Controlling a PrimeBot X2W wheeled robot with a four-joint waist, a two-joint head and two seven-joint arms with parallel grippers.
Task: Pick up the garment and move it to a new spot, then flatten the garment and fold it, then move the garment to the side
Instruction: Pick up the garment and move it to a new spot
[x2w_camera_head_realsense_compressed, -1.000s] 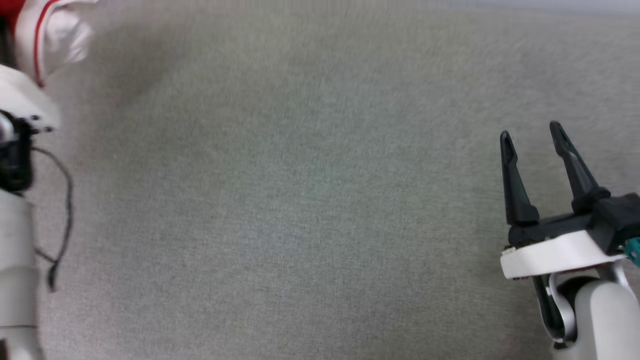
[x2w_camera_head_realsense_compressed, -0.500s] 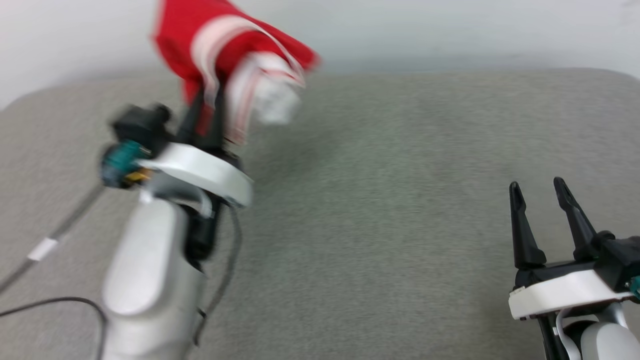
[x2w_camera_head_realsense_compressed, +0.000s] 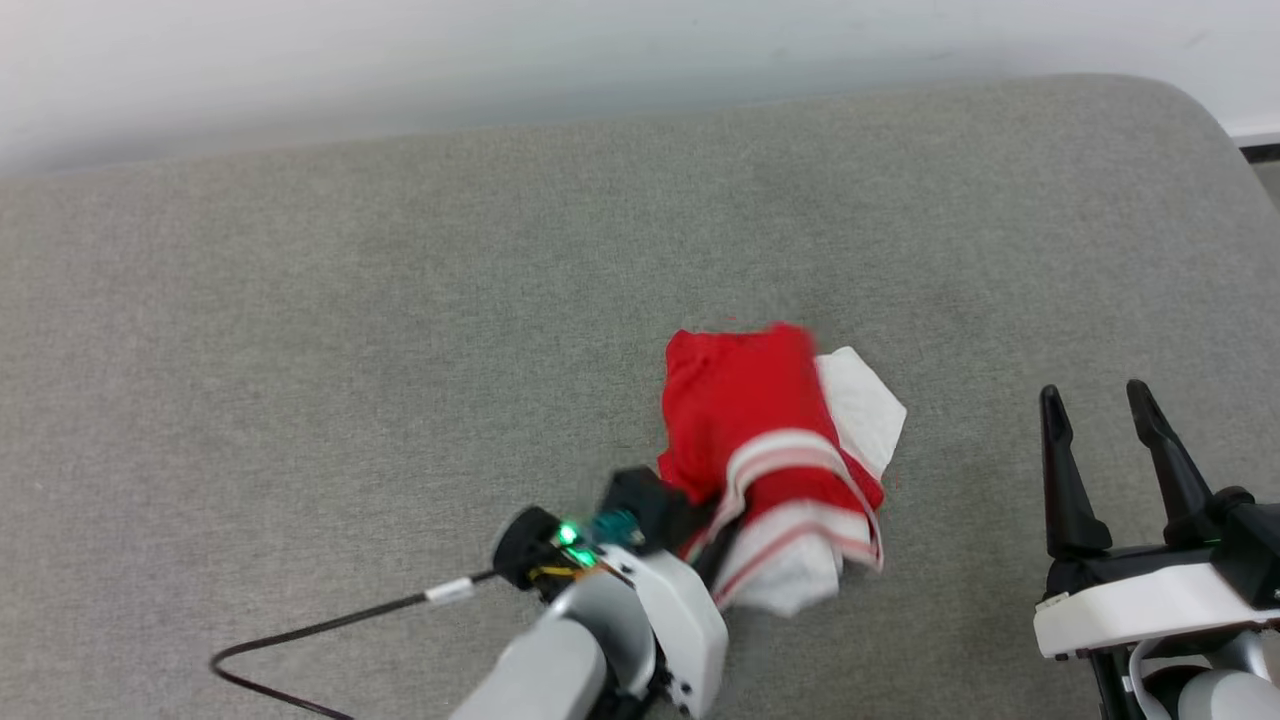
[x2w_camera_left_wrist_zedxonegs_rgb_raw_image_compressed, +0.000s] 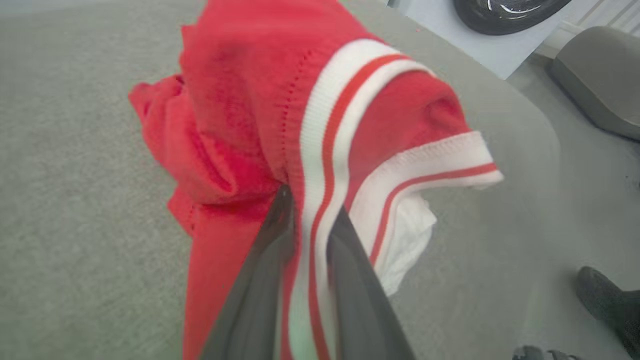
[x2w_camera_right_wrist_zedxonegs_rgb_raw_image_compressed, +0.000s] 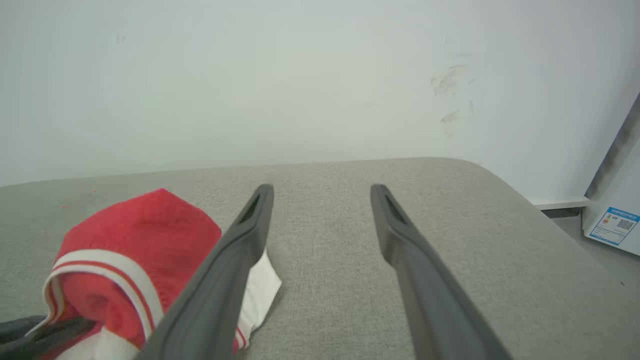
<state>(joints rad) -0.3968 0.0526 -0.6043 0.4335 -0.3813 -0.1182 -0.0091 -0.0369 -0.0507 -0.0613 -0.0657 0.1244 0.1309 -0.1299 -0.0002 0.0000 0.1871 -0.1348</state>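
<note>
Where the left fingers (x2w_camera_left_wrist_zedxonegs_rgb_raw_image_compressed: 277, 235) draw narrow, they pinch the red-and-white striped trim of the garment (x2w_camera_left_wrist_zedxonegs_rgb_raw_image_compressed: 240, 100). Its bunched red cloth and a white sleeve spill beyond their tips and to either side, slumping in a crumpled heap on the grey padded surface (x2w_camera_head_realsense_compressed: 300, 350). To the right of that heap and apart from it, the right fingers (x2w_camera_head_realsense_compressed: 1062, 480) stand spread wide with nothing between them. In the right wrist view, the garment (x2w_camera_right_wrist_zedxonegs_rgb_raw_image_compressed: 140, 225) lies outside the left-hand finger, partly behind it.

You are looking at a grey fabric-covered pad (x2w_camera_head_realsense_compressed: 300, 300) with a rounded corner, and on it the garment (x2w_camera_head_realsense_compressed: 750, 420) rests bunched in a red-and-white heap.
</note>
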